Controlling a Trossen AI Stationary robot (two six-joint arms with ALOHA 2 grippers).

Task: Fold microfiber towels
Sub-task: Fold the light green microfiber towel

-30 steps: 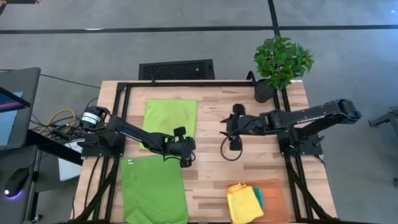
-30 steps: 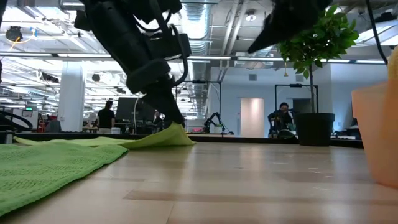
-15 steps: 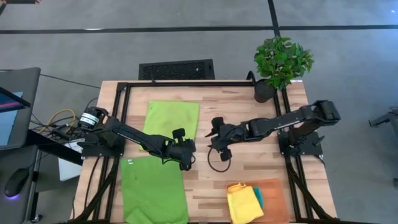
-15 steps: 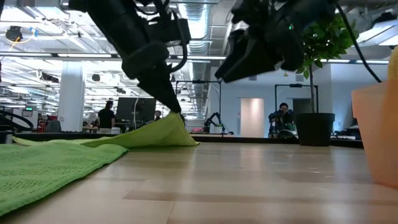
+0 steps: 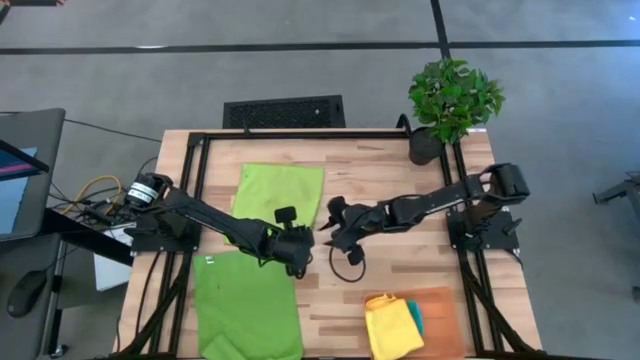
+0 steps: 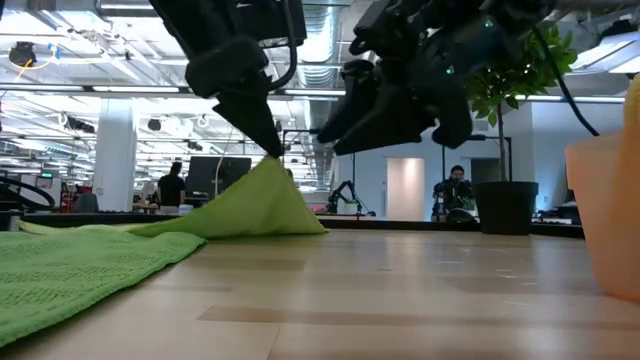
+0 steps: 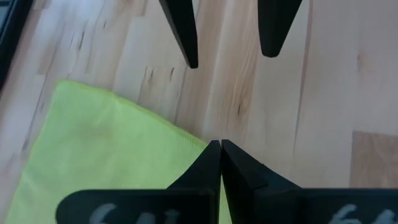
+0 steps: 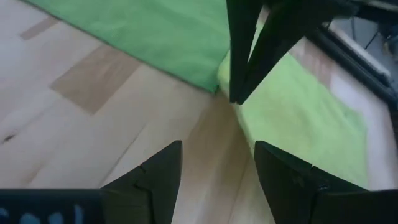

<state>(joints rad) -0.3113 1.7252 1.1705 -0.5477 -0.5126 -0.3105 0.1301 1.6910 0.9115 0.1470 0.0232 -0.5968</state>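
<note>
High view first: our left gripper (image 5: 297, 243) is pinched shut on the near right corner of the far green towel (image 5: 277, 190), and over the last second we have lifted that corner higher; in the low view it now stands as a peak off the table (image 5: 400, 290) where before it barely rose. Our right gripper (image 5: 327, 222) has swept in from the middle of the table and now hangs just beside the left one, fingers spread and empty, apparently ready to take a second grip so the fold can go over.

Left to right across the table: the second green towel (image 5: 246, 305) lies flat at the near left corner, the lifted towel sits toward the far left edge, and the yellow towel (image 5: 392, 325) and teal towel (image 5: 414, 317) lie bunched in the orange bin (image 5: 444, 312) at the near right. A potted plant (image 5: 452, 100) stands at the far right corner.

Beyond the table, the low view shows an open lab hall with people (image 6: 171, 186) in the distance.
</note>
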